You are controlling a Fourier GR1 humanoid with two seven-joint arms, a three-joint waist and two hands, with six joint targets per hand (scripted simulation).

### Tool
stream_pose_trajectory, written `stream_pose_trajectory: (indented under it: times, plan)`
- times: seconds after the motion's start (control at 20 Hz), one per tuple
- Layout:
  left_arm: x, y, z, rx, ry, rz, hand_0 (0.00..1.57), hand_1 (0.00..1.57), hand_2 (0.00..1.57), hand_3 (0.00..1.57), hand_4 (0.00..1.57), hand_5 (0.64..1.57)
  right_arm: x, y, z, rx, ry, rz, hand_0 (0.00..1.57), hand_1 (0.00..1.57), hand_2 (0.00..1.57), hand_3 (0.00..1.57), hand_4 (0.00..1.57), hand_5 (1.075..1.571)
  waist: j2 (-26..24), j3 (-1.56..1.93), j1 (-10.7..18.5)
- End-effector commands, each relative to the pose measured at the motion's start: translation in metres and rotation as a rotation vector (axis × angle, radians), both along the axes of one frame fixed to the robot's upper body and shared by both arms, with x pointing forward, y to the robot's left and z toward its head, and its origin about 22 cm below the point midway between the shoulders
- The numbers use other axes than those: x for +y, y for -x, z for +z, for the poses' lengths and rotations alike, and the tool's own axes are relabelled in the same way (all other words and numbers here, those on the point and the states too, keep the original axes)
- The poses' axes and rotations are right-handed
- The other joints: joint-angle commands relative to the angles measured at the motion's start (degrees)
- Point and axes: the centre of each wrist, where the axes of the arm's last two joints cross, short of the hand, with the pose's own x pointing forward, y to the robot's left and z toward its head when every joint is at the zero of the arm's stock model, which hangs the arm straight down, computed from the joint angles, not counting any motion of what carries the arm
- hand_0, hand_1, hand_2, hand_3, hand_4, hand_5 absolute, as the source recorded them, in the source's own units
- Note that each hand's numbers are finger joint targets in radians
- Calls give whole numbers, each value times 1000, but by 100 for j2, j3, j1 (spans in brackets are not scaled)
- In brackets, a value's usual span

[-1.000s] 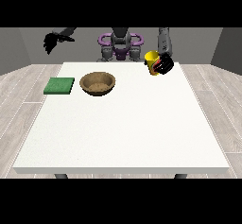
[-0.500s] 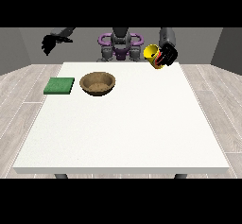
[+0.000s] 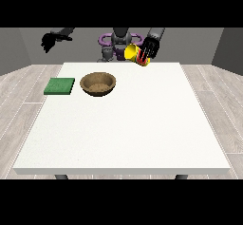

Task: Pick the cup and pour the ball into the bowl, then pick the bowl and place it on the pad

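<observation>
Hand at the view's right is up in the upper centre-right of the frame, above the far edge of the worktop, fingers curled down around the yellow cup. Cup is off the surface, tipped over to the left so it lies nearly sideways, with a bit of red showing between the fingers at its lower right end; can't tell if that red is the ball or part of the cup. Ball itself not identifiable otherwise. Brown bowl sits upright on the worktop in the upper-left part of the surface, well apart from the cup and lower left of it; inside looks the same brown, nothing distinct visible in it. Green pad lies flat just beside the bowl on its left, near the worktop's left edge, not touching the bowl. Hand at the view's left is raised at the upper left of the frame, off the worktop, beyond its far left corner, holding nothing; it's dark and small, so can't tell how the fingers lie. Robot torso sits at top centre behind the far edge, between the two arms. Grey plank floor visible either side of the worktop.
</observation>
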Motion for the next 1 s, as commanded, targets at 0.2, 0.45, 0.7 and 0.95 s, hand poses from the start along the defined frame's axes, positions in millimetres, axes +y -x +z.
stream_pose_trajectory:
  times: [0.2,0.45,0.7,0.95]
  plan:
    - [-76,-1,11,-74,-437,-106,1514,1514,1571,1571,1413,1378,-18,3,-4,18,12,-16,0,0,0,0,0,1571,-162,5,92]
    - [-114,-1,19,-65,-693,-153,1498,1498,1571,1571,1571,1056,-20,-13,12,-42,-10,19,0,0,0,0,0,1571,246,1,-154]
    - [-133,10,1,-113,-1069,-200,1522,1522,1571,1571,1510,1221,-8,-11,-2,0,-18,21,0,0,0,0,0,1570,1,3,-123]
    - [-156,16,4,-135,-1239,-246,1457,1457,1571,1571,1509,1178,-16,-15,3,11,4,-11,0,0,0,0,0,1571,-19,-6,68]
